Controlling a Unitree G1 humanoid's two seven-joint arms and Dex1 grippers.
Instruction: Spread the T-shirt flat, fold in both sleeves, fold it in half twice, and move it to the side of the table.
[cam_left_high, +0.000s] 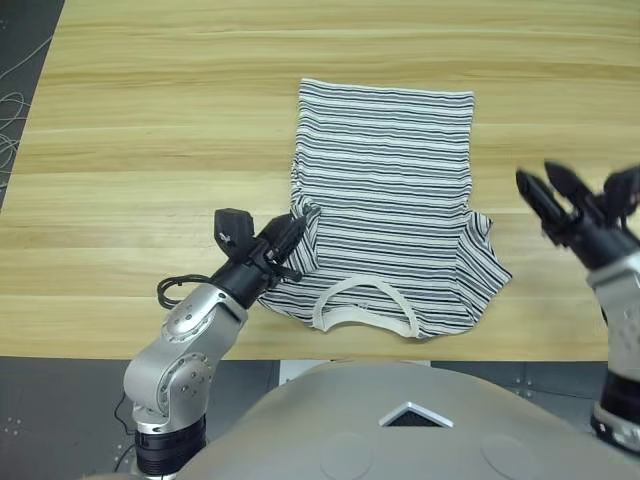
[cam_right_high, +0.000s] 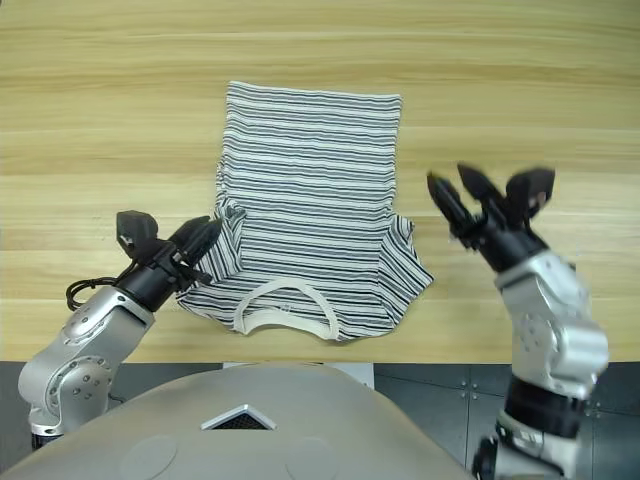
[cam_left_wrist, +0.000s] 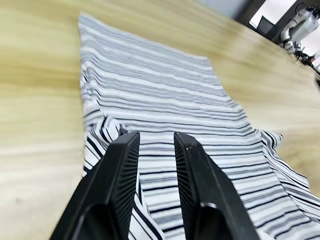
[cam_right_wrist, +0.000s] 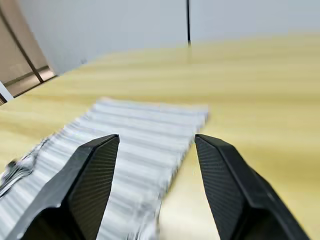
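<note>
Here, the left pincer (cam_left_high: 292, 232), fingers narrowly parted, sits at the left sleeve (cam_left_high: 303, 262) of the striped T-shirt (cam_left_high: 385, 180) (collar nearest the robot), lying mid-table (cam_left_high: 150, 120); the right pincer (cam_right_high: 452, 181) hovers wide open beside it.

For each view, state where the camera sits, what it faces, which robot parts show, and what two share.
Left eye view: on the head, looking down at the T-shirt on the table; left gripper and right gripper show.
Right eye view: same, beside it.
Left wrist view: behind the left gripper, over the T-shirt.
Right wrist view: behind the right gripper, facing across the table.
All views share the T-shirt.
</note>
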